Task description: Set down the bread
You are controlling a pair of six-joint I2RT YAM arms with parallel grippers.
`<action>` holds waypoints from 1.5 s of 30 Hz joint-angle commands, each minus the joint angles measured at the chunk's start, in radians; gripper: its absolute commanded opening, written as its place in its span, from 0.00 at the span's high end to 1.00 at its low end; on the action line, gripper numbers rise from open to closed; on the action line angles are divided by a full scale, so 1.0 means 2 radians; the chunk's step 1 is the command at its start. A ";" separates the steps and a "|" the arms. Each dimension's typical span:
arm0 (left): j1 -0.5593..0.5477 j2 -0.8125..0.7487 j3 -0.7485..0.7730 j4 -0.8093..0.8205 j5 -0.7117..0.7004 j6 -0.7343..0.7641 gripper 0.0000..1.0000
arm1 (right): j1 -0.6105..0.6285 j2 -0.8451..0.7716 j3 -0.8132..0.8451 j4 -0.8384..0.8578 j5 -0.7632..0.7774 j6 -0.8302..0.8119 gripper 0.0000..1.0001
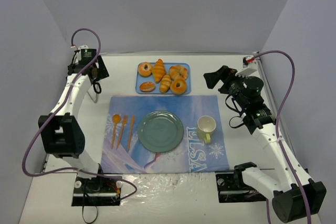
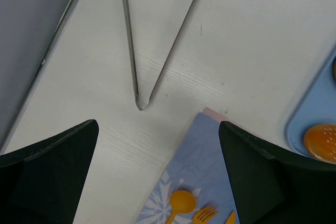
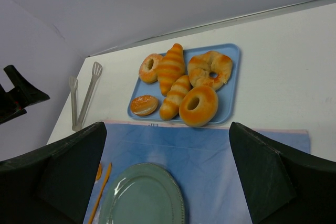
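Left jaws and right jaws both wide open, holding nothing; bread (image 1: pixel 147 86) sits at the near-left corner of the tray (image 1: pixel 139 79), far side of the surface, probably light, soft, glossy-slick, so I'd pinch gently across its narrow middle.

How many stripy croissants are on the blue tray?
2. The longer croissant lies far back on the blue tray, beside a ring doughnut. The shorter croissant lies nearer, between the small bun and the big doughnut. None looks hidden.
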 commanded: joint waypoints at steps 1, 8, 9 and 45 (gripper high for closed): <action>0.047 0.046 0.037 0.025 0.029 0.005 0.03 | -0.002 -0.004 0.023 0.029 0.001 -0.005 0.00; 0.088 0.112 0.053 0.040 0.097 0.007 0.03 | -0.002 0.012 0.024 0.029 0.005 -0.009 0.00; 0.092 0.122 0.054 0.040 0.102 0.008 0.03 | -0.002 0.015 0.026 0.030 0.004 -0.007 0.00; 0.098 0.274 0.148 0.018 0.101 0.023 0.03 | -0.002 0.008 0.016 0.030 -0.004 -0.013 0.00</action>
